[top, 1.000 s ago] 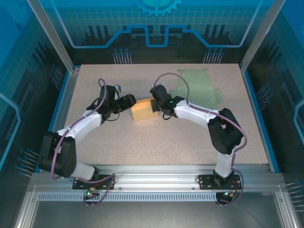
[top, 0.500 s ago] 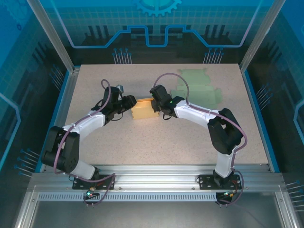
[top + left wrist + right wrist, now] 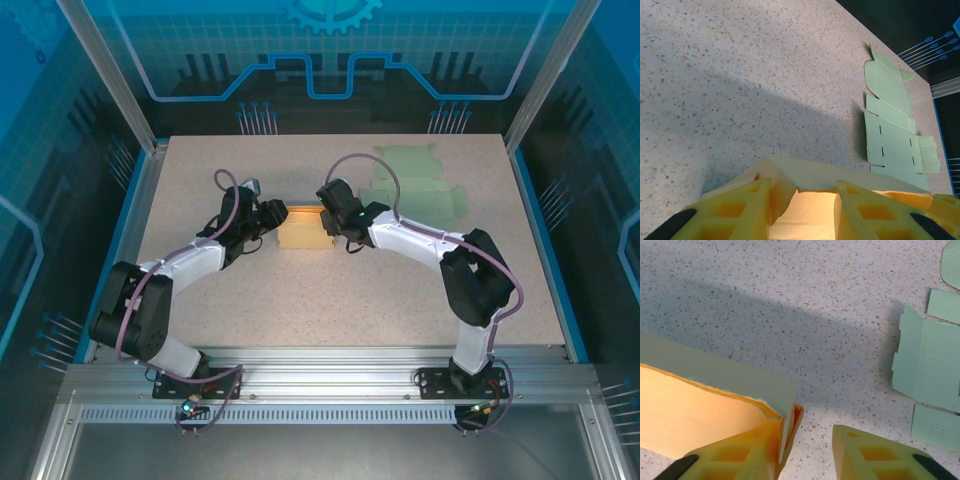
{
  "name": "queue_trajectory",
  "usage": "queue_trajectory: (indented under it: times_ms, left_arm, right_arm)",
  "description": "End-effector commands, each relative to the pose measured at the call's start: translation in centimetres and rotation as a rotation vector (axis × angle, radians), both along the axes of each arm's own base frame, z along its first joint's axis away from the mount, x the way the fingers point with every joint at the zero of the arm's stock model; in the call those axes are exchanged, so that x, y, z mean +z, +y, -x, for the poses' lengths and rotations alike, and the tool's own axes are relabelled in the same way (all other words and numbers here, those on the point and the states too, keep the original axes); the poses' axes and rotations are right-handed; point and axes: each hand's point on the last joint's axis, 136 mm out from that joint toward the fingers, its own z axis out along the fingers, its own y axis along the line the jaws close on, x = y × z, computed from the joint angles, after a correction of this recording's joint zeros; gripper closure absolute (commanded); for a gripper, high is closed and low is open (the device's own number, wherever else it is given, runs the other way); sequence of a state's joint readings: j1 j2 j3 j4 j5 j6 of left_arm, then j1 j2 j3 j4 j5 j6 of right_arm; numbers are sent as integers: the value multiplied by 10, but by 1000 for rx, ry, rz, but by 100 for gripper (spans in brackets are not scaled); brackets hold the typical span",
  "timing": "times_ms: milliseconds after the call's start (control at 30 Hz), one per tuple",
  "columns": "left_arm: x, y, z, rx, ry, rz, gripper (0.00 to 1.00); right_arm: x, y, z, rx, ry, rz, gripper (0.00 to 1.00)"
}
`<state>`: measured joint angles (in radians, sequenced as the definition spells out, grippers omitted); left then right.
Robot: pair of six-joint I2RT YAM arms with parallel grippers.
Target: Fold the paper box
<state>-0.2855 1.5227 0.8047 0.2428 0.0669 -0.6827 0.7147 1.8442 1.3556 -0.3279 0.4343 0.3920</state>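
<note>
The paper box (image 3: pixel 303 229) is pale yellow, partly folded, and sits mid-table between my two grippers. My left gripper (image 3: pixel 271 222) is at its left end. In the left wrist view its fingers (image 3: pixel 735 210) stand part open at the box's end flaps (image 3: pixel 815 172), with a clear gap between them, so my left gripper (image 3: pixel 801 185) is not shut on the box. My right gripper (image 3: pixel 331 216) is at the box's right end. In the right wrist view my right gripper (image 3: pixel 805 427) is open: one finger lies against the box's wall (image 3: pixel 725 372), and the other stands apart over bare table.
A flat, unfolded green box blank (image 3: pixel 415 185) lies at the back right of the speckled table (image 3: pixel 330 300). It also shows in the wrist views (image 3: pixel 890 130) (image 3: pixel 930 365). Blue rails and a metal frame edge the table.
My left gripper has moved in and narrowed at the box's left end. My right gripper has opened off the box's right wall. The box has shifted slightly.
</note>
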Motion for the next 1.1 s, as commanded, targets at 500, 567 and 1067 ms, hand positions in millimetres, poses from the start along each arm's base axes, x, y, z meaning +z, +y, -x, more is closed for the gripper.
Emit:
queue_trajectory:
  times_ms: [500,567,1067]
  left_arm:
    - [-67,-13,43,-48,240,-45,66]
    - [-65,-13,42,-47,234,-39,66]
    - [-32,-42,7,-177,130,-14,12]
  right_arm:
    - [38,22,22,109,25,-110,40]
    - [34,16,20,86,41,-104,41]
    - [-27,-40,44,-134,298,-320,27]
